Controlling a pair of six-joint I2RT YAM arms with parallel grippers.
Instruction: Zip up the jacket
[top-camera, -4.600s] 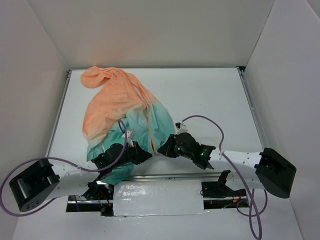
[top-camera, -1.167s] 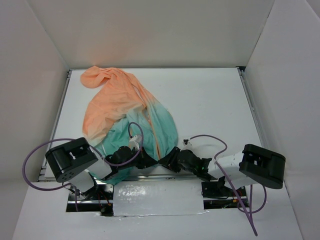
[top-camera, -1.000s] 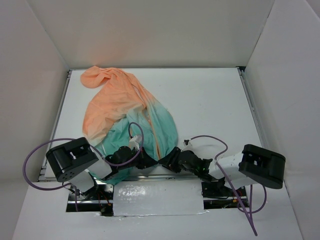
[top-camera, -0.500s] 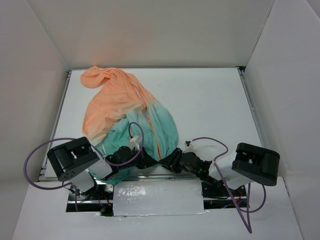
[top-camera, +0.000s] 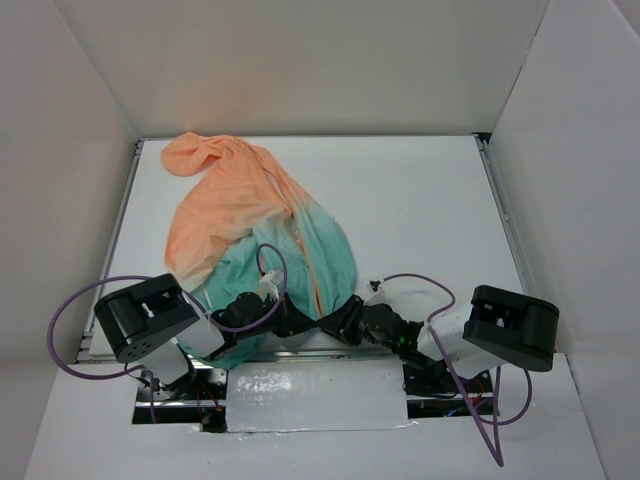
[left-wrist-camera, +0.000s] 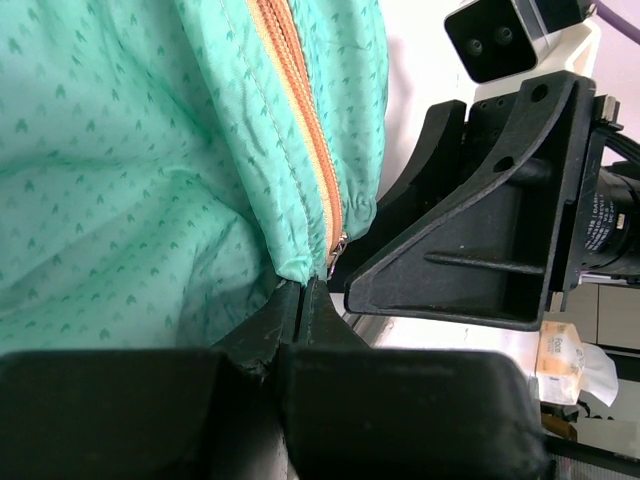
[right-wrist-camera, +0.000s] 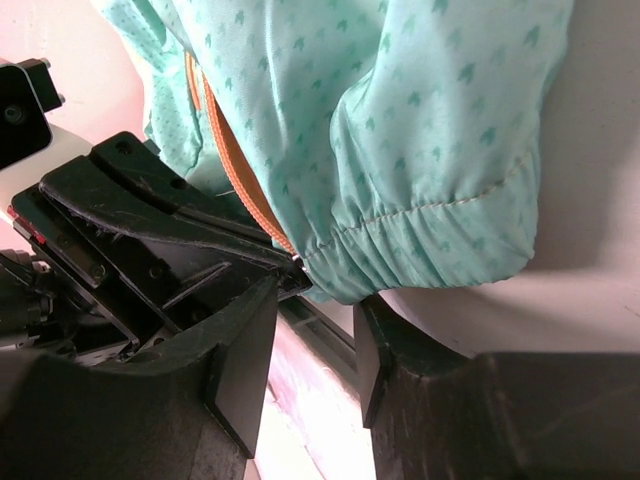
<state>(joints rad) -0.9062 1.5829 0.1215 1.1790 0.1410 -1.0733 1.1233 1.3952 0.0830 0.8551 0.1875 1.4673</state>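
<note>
Since a few seconds back, both arms have pulled in toward the near edge and dragged the teal end of the jacket (top-camera: 250, 215) with them. That end now sits rounder and closer to the bases. Over the last half second hardly anything shifts.

Only print I can spot is a label (left-wrist-camera: 600, 215) on the right arm's motor body in the left wrist view, and it's too small to read.

The jacket lies on the white table (top-camera: 430, 200), left of centre. Its long axis runs diagonally, with the peach hood (top-camera: 195, 152) at the far left corner and the teal hem (right-wrist-camera: 430, 230) near the middle of the front edge. The orange zipper (left-wrist-camera: 300, 130) follows that same line down to the hem.

The left gripper (left-wrist-camera: 302, 292) has its fingers squeezed together, pinching the fabric right at the bottom end of the zipper. The right gripper (right-wrist-camera: 315, 335) is just beside it, almost nose to nose. Its fingers (right-wrist-camera: 245, 350) are spread apart with the gathered hem bulging just above the gap, and nothing looks clamped there.
</note>
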